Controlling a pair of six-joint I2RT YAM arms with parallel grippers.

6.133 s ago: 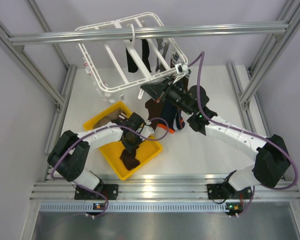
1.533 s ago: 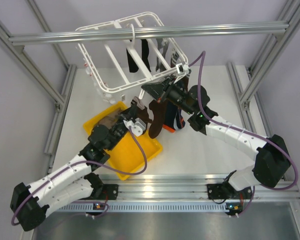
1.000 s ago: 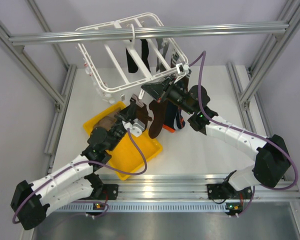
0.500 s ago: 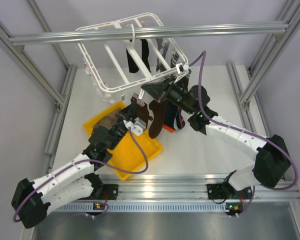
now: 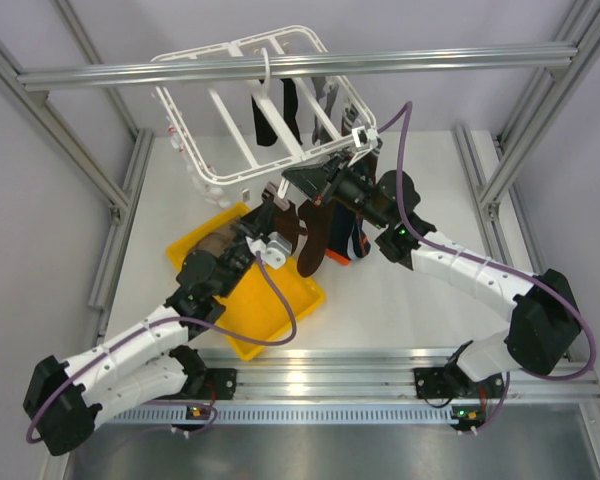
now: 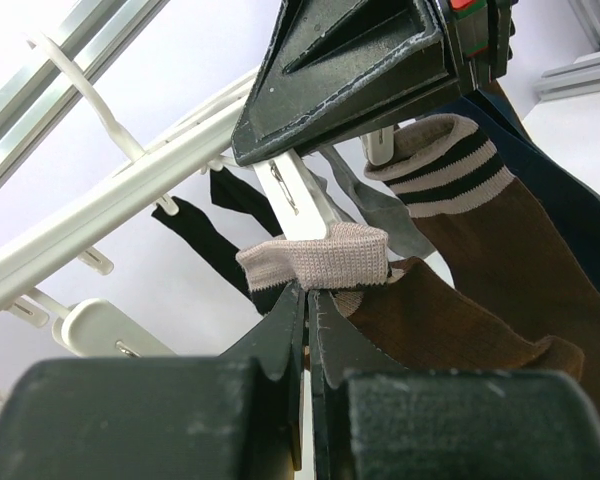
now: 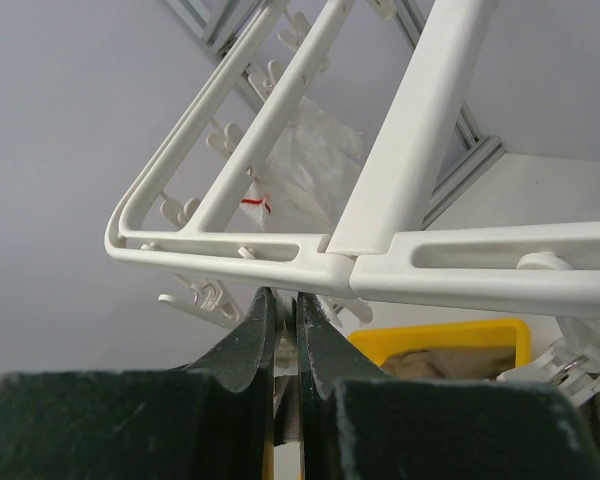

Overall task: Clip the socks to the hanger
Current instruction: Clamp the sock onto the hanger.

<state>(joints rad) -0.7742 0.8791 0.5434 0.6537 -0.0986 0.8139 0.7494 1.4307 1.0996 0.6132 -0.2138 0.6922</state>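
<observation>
so the left gripper (image 6: 305, 292) is clamped on the brown sock (image 6: 450, 320) by its tan cuff, right gripper (image 7: 280, 300) pinching a hanger (image 7: 420, 130) clip (image 6: 286, 190) just above

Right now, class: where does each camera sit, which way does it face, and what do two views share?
Top: above and behind, looking down on both arms, hanger, yellow tray.
Right wrist: looks along right gripper at the hanger's frame.
Left wrist: looks up past left gripper pinching a sock; right gripper overhead.
Shared: all three show the hanger.
</observation>
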